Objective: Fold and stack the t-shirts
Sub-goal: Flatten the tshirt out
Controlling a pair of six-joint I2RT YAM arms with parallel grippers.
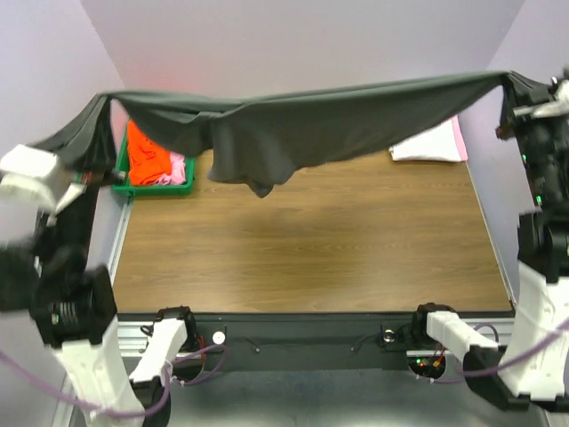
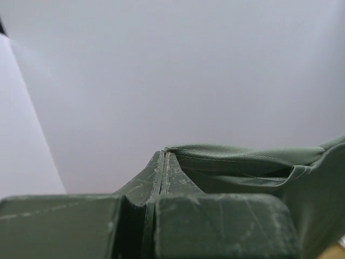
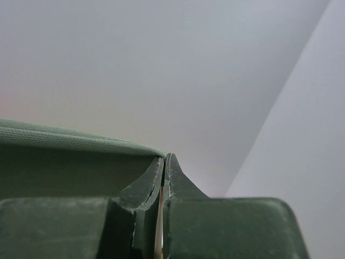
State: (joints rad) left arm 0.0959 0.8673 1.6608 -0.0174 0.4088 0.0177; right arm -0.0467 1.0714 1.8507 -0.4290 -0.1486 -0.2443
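A dark charcoal t-shirt [image 1: 302, 124] hangs stretched in the air across the whole width of the table, its middle sagging toward the wood. My left gripper [image 1: 105, 98] is shut on its left end, high at the far left. In the left wrist view the closed jaws [image 2: 163, 154] pinch the cloth hem [image 2: 242, 162], which runs off to the right. High at the far right, my right gripper [image 1: 509, 80] is shut on the other end. Its closed tips [image 3: 165, 156] hold the hem [image 3: 64, 140], which leads away to the left. More t-shirts, orange-red [image 1: 147, 153] and light pink [image 1: 178, 165], lie in the bin.
A green bin [image 1: 160, 188] stands at the table's back left, partly behind the hanging cloth. A folded white shirt [image 1: 431, 142] with a pink edge [image 1: 460, 138] lies at the back right. Walls close in on both sides and behind. The arm bases sit at the near edge.
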